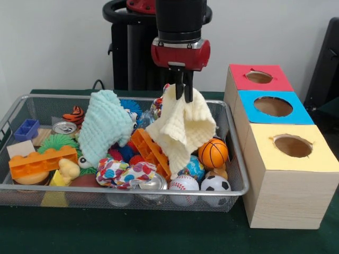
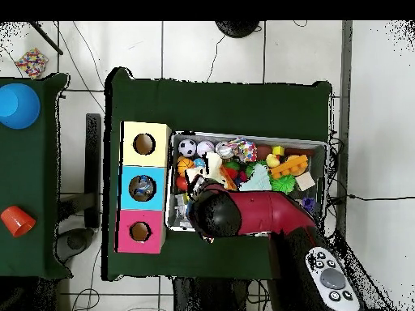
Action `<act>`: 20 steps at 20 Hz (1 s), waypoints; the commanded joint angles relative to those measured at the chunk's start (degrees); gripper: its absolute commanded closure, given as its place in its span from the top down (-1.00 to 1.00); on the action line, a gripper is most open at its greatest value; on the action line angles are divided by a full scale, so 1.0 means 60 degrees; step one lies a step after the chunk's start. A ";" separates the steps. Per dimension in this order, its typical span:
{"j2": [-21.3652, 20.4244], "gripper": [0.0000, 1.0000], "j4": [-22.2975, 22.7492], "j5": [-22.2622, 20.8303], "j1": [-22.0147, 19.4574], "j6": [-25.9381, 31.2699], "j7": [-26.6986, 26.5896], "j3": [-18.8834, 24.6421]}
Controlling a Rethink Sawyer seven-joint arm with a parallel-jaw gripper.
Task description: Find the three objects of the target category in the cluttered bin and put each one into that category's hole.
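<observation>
**Fingers clenched on a pale yellow cloth above the bin**

The two black fingers (image 1: 184, 89) of the gripper (image 1: 184, 97) are closed on the top of a pale yellow cloth (image 1: 183, 129), which hangs down from them in folds. The lower end of the cloth reaches into the pile of toys, so I cannot tell if it is fully lifted. The red and black arm (image 1: 180, 32) comes straight down from above, over the right half of the bin (image 1: 16, 108).

The bin is a wide wire mesh tray on the dark green table (image 1: 159, 233), and it is full of things. A light green cloth (image 1: 106, 124) lies heaped left of the yellow one. An orange toy brick (image 1: 151, 151) leans between them, partly under the yellow cloth, and another orange brick (image 1: 42, 161) lies at the left. Near the right front corner there are a small basketball (image 1: 213, 153), a soccer ball (image 1: 215, 184) and a baseball (image 1: 184, 184). A cloth with coloured hearts (image 1: 124, 172) lies at the front middle.

Three wooden boxes stand in a row just beside the right end of the bin, each with a round hole on top: the yellow box (image 1: 291, 159) nearest to the camera, the blue box (image 1: 273, 108) in the middle, the red box (image 1: 259, 76) farthest.

In the overhead view the arm (image 2: 243, 215) covers much of the lower part of the bin (image 2: 243, 136), and the yellow cloth (image 2: 214, 166) shows only a little beside it. The blue box (image 2: 143, 188) has something inside its hole.
</observation>
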 commanded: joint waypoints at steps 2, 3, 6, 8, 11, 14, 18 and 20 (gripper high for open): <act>0.0378 -1.00 -0.0087 -0.0111 0.0117 -0.0288 0.0515 -0.0259; 0.0379 -1.00 -0.0070 -0.0085 0.0102 -0.0280 0.0511 -0.0243; 0.0342 -1.00 -0.0079 -0.0077 0.0194 -0.0208 0.0546 -0.0290; 0.0340 -1.00 -0.0083 -0.0071 0.0224 -0.0212 0.0569 -0.0308; 0.0373 -1.00 -0.0157 -0.0011 0.0162 -0.0097 0.0490 -0.0248; 0.0365 -1.00 -0.0195 -0.0033 0.0182 0.0003 0.0457 -0.0288; 0.0336 1.00 -0.0121 -0.0049 0.0208 -0.0053 0.0488 -0.0310; 0.0335 1.00 -0.0125 -0.0051 0.0211 -0.0027 0.0478 -0.0313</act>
